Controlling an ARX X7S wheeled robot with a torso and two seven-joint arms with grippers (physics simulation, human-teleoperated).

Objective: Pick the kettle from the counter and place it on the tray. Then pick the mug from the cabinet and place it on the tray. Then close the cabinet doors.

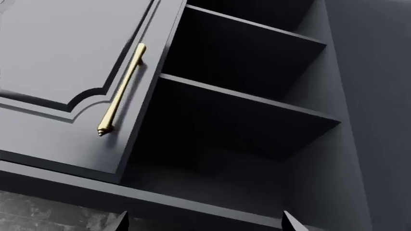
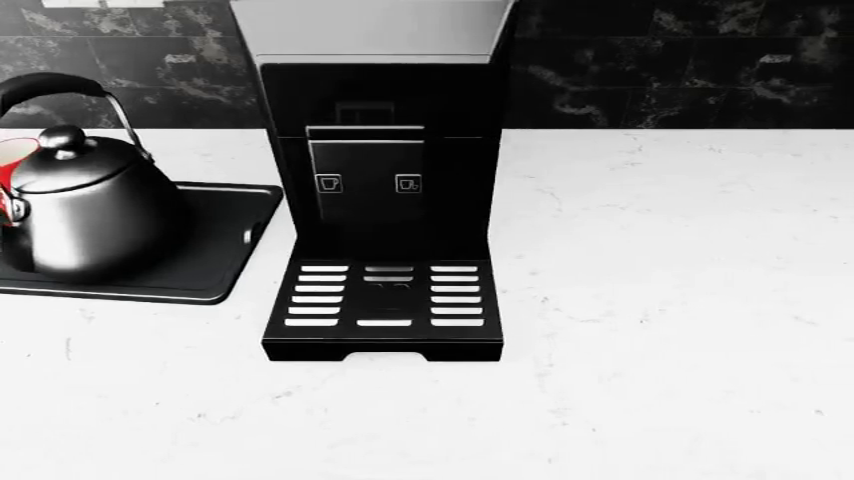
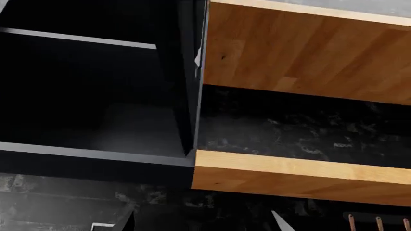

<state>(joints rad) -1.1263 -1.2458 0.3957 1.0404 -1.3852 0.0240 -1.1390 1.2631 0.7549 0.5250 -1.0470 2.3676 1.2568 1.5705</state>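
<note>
With both jaws apart and empty, press the dark grey panelled cabinet door (image 1: 70, 82) beside its brass bar handle (image 1: 122, 89), swinging it squarely shut.

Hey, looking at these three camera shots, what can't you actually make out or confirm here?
- Mug: head view, only a red sliver shows; the kettle and the picture's edge hide the rest.
- Tray: head view, its left end is cut off by the edge.
- Left gripper: left wrist view, only the fingertips show.
- Right gripper: right wrist view, the same.
- Second cabinet door: it stands open, its front mostly turned from view.
</note>
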